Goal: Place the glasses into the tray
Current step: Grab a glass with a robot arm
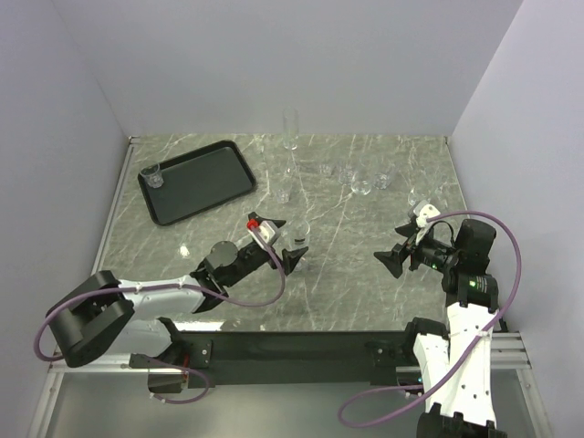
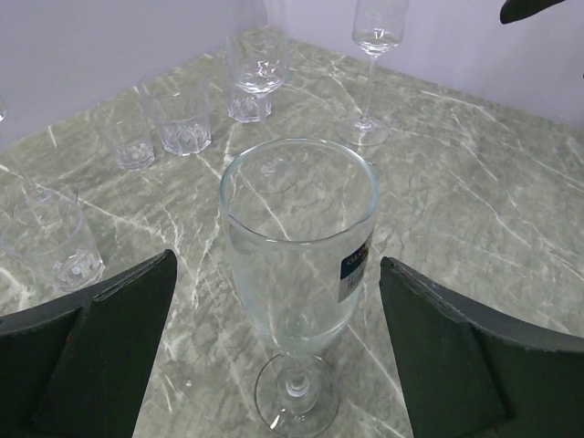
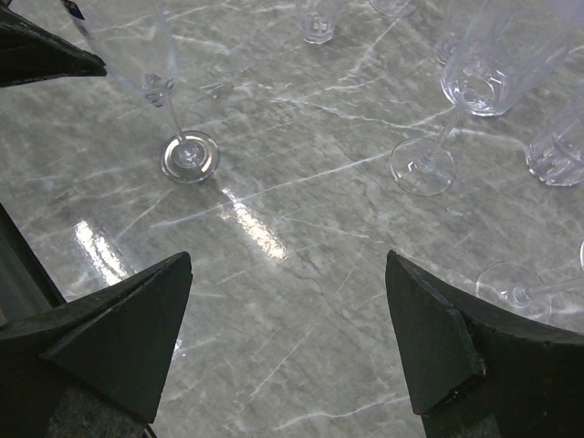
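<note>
Glassware stands mostly loose across the far half of the desk; one small tumbler already sits in the tray at far left; left end effector spread wide, fingers flanking a stemmed glass, apparently not touching yet; right end effector also wide, holding nothing, above bare desk; stemmed glass likely light, rigid, slick, fragile, top-heavy; take it gently around the bowl at mid-height, not by the thin stem.
</note>
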